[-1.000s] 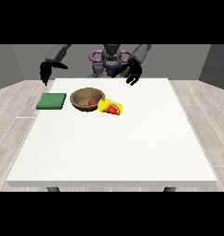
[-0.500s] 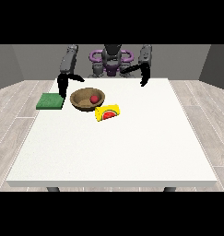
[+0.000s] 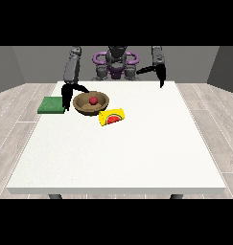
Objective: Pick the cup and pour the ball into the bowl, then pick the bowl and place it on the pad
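A brown bowl [image 3: 91,104] stands on the white table [image 3: 122,153] with a red ball [image 3: 93,100] inside it. The yellow cup [image 3: 112,116] with a red watermelon slice printed on it lies on its side just right of the bowl, in front of it. A green pad [image 3: 52,105] lies flat to the left of the bowl. The hand at the view's left [image 3: 68,94] hangs between the pad and the bowl, with fingers pointing down and the thumb reaching toward the bowl's rim. Far from the objects, the hand at the view's right [image 3: 159,73] is raised above the table's back edge, fingers straight.
The robot's torso [image 3: 116,64] stands behind the table's back edge. White tabletop stretches from the cup to the front and right edges.
The hand at the view's left has come down from beside the shoulder to the bowl's left rim. The hand at the view's right has drawn back and up. The ball now rests in the bowl.
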{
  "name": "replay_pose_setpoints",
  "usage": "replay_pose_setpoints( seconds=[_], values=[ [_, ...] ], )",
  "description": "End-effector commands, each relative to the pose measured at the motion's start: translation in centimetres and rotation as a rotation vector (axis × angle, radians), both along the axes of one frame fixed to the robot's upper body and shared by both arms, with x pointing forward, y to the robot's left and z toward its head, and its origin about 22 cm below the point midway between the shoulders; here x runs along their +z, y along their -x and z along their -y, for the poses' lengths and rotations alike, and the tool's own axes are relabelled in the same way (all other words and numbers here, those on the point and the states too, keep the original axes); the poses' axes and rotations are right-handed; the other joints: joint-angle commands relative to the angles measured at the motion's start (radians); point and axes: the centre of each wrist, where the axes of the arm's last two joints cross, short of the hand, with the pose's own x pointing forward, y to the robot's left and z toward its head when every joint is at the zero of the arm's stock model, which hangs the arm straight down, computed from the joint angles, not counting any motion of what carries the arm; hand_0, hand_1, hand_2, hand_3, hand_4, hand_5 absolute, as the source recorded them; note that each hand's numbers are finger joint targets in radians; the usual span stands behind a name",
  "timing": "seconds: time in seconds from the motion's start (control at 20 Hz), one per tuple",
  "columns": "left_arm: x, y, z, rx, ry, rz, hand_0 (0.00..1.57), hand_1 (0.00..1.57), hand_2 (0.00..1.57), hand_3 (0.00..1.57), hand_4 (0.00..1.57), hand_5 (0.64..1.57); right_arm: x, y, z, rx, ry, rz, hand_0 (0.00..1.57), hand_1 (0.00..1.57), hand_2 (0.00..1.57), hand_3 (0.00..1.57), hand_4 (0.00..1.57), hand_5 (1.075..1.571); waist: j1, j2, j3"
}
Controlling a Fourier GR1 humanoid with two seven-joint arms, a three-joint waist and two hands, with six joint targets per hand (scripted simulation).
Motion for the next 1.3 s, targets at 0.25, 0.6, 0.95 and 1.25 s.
replay_pose_setpoints(
  seconds=[0.25, 0.6, 0.95, 1.25],
  values=[
    [0.5, 1.5, -0.9, -0.013, -0.002, 0.031, 0.0, 0.0, 0.0, 0.0, 0.0, 1.566, -2.6, -0.2, -1.4, -0.027, -0.004, -0.011, 0.0, 0.0, 0.0, 0.0, 0.1, 1.563, 0.017, 0.031, 0.0006],
    [3.3, 0.4, -2.6, -0.034, 0.009, 0.089, 0.0, 0.0, 0.0, 0.0, 0.0, 1.569, -4.3, 0.7, -1.4, -0.175, -0.059, -0.228, 0.78, 0.78, 0.39, 0.0, 0.44, 1.533, 0.043, 0.084, 0.0004],
    [4.0, 0.4, 0.3, -0.102, 0.001, 0.107, 0.0, 0.0, 0.0, 0.0, 0.66, 1.531, -4.8, 3.3, 2.7, -0.292, 0.457, -0.349, 1.57, 1.57, 1.57, 1.56, 0.94, 1.558, 0.107, 0.101, -0.004],
    [0.9, 0.2, -1.6, -0.047, 0.034, -0.019, 0.0, 0.0, 0.0, 0.0, 0.96, 1.423, -1.4, -0.6, 0.5, -0.336, 0.477, -0.48, 1.57, 1.57, 1.57, 1.05, 0.86, 1.567, 0.08, -0.068, -0.0038]
  ],
)
